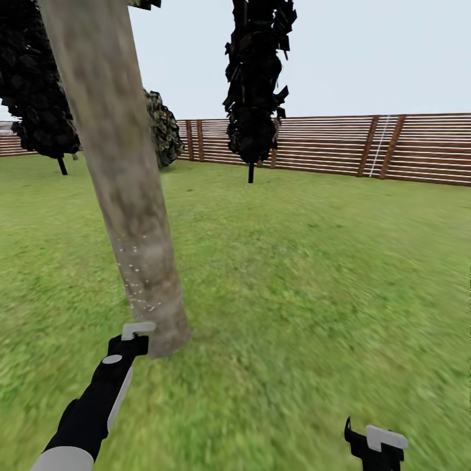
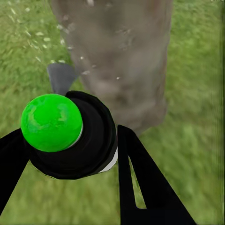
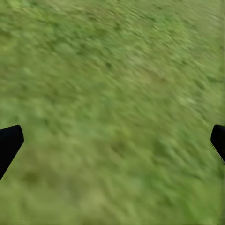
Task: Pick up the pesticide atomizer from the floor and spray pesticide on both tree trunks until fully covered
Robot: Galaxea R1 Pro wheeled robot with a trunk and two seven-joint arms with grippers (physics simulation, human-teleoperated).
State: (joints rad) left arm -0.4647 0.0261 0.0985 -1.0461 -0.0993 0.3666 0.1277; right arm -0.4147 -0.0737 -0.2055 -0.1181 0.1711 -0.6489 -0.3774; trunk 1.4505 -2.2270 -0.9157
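A thick grey-brown tree trunk point(image 1: 124, 190) rises from the lawn and leans left toward its top. Tiny white pesticide specks point(image 1: 137, 278) dot its lower part. My left gripper point(image 1: 134, 339) is just in front of the trunk's base. In the left wrist view, my left gripper point(image 2: 70, 133) is shut on the pesticide atomizer point(image 2: 75, 136), a black bottle with a bright green ball on top. Its grey nozzle point(image 2: 61, 77) points at the tree trunk point(image 2: 117, 56), where white specks float. My right gripper point(image 1: 376, 445) hangs low on the right, open point(image 3: 112, 140) over bare grass.
Green lawn point(image 1: 307, 281) stretches all around. A brown slatted fence point(image 1: 366, 147) closes the far side. Two thin-stemmed black trees point(image 1: 255, 85) point(image 1: 36, 85) and a dark shrub point(image 1: 163, 127) stand far back near the fence.
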